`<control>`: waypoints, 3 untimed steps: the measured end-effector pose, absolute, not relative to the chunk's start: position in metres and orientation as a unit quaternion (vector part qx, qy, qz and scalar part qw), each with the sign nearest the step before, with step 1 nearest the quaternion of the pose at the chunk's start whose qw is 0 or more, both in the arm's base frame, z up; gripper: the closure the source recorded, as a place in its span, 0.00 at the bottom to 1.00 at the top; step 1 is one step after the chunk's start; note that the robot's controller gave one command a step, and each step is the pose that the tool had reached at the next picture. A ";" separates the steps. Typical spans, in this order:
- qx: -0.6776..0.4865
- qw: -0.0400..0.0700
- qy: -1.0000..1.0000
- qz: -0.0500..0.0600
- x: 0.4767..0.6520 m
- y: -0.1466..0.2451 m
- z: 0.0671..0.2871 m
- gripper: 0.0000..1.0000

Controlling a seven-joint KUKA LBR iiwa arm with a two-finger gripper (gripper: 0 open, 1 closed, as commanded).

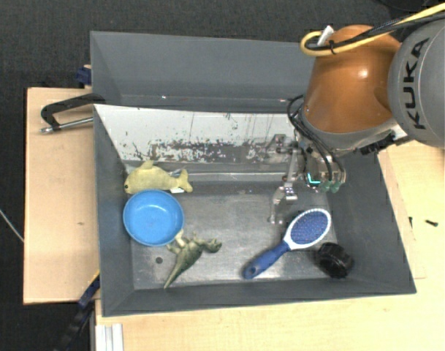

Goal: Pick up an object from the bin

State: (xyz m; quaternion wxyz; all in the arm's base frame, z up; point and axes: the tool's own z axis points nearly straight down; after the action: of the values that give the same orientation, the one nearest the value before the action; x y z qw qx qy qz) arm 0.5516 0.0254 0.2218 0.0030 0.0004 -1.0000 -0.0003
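Observation:
My gripper (283,194) hangs under the orange cover at the right of the bin, low over the floor near the back wall. Just below and to its right lies a blue hairbrush (307,229), with its round bristled head nearest the gripper and its handle pointing down-left toward the front wall. The gripper stands beside the brush head and apart from it, with nothing seen held in it. A small black round cap (332,259) lies in the front right corner, next to the brush head.
On the left side sit a blue bowl (153,218), a pale yellow plush fish (156,179) behind it, and a green toy dinosaur (187,253) in front of it. Bare floor lies between these and the brush.

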 end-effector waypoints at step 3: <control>-0.022 -0.001 -1.000 0.000 0.498 -0.107 0.090 1.00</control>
State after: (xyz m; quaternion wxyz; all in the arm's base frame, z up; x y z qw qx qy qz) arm 0.4981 -0.1067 0.0897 -0.0015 -0.0217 -0.9998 -0.0002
